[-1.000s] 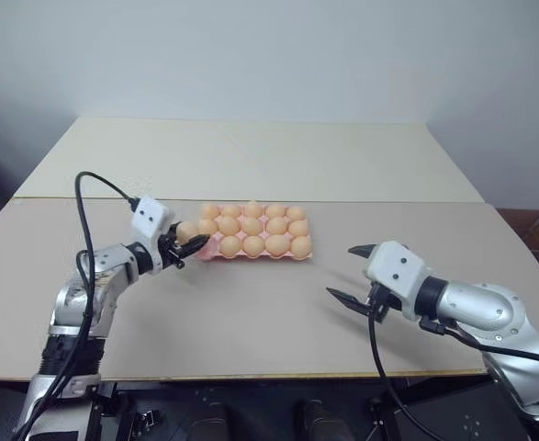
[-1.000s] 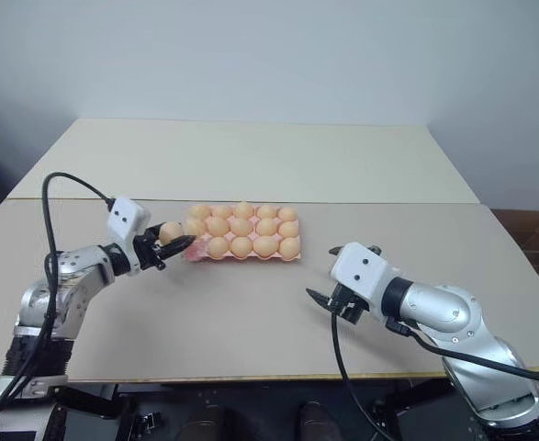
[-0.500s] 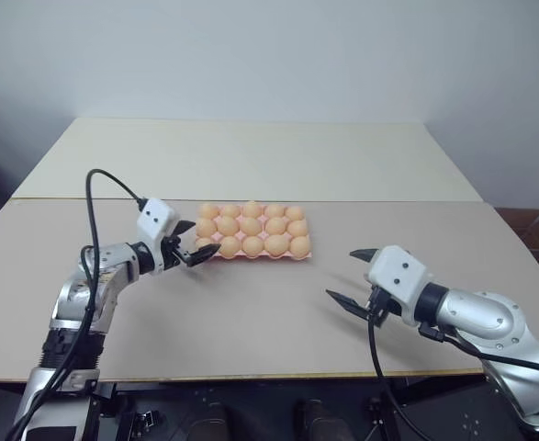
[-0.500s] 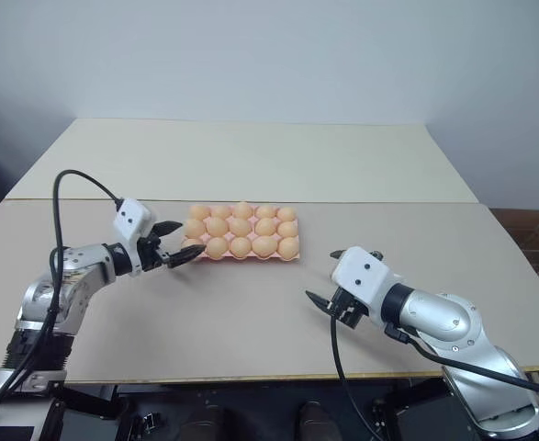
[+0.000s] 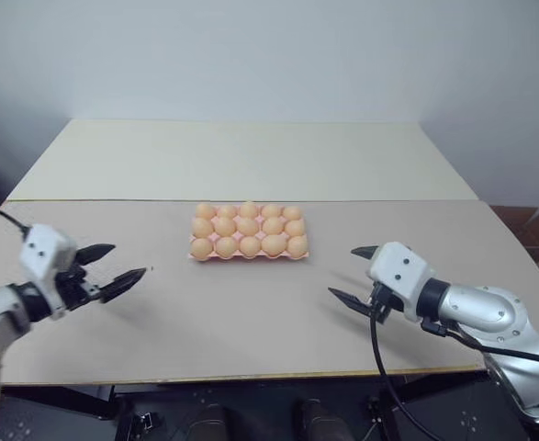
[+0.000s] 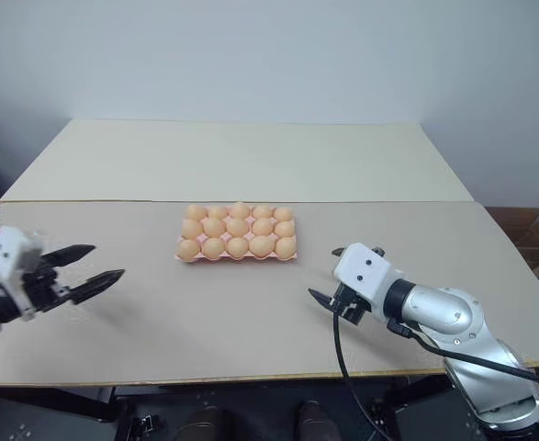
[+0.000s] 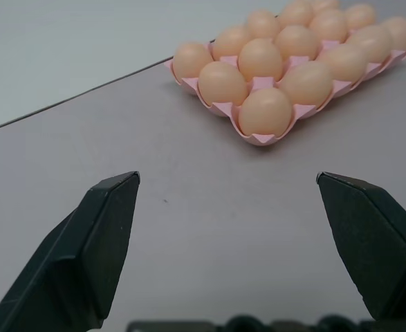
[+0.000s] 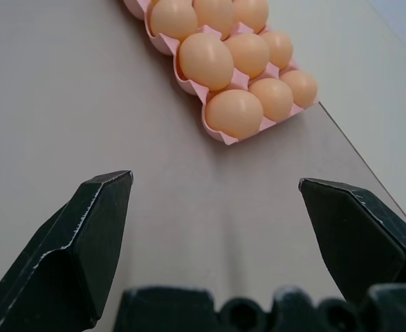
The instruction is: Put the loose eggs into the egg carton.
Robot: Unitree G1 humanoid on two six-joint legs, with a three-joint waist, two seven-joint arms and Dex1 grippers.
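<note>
Egg carton [image 5: 249,235] mid-desk [image 5: 251,312], every cup holding an egg [image 5: 201,248]. Left gripper [image 5: 115,266] spread, empty, near left. Right gripper [image 5: 350,274] spread, empty, near right.

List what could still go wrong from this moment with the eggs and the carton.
1. The egg carton looks full, eggs in all three rows; another reach in would probably only knock seated ones.
2. The carton is lidless and the eggs stand proud of their cups, so a bump or nudge could tip one out onto the table.
3. Both the left gripper and the right gripper hang open and empty, pointing toward the carton; a forward drift might push it.
</note>
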